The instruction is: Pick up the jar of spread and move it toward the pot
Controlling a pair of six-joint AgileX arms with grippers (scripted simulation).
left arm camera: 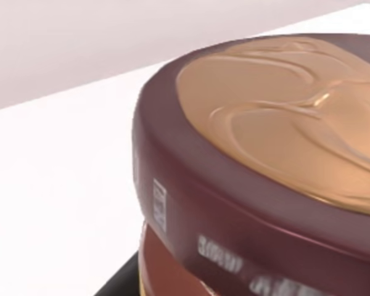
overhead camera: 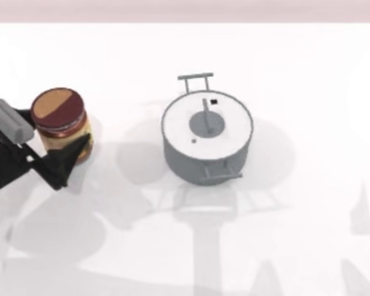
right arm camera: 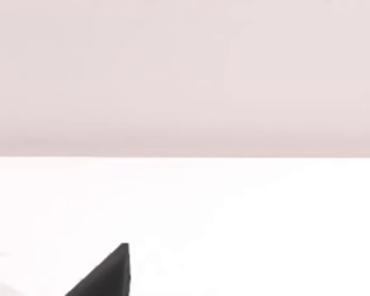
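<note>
The jar of spread (overhead camera: 61,120), with a dark red and tan lid and an orange-yellow label, is at the far left of the table. My left gripper (overhead camera: 54,131) is shut on it, one dark finger (overhead camera: 66,161) lying across its near side and the other mostly hidden behind it. The jar's round shadow falls apart from it, so it seems raised. Its lid (left arm camera: 277,142) fills the left wrist view. The grey pot (overhead camera: 207,132) with its white lid and centre knob stands in the middle, well to the jar's right.
The pot's two thin bar handles (overhead camera: 195,77) stick out at its far and near sides. My right arm is outside the top view; its wrist view shows bare table and one dark fingertip (right arm camera: 111,274) with nothing beside it.
</note>
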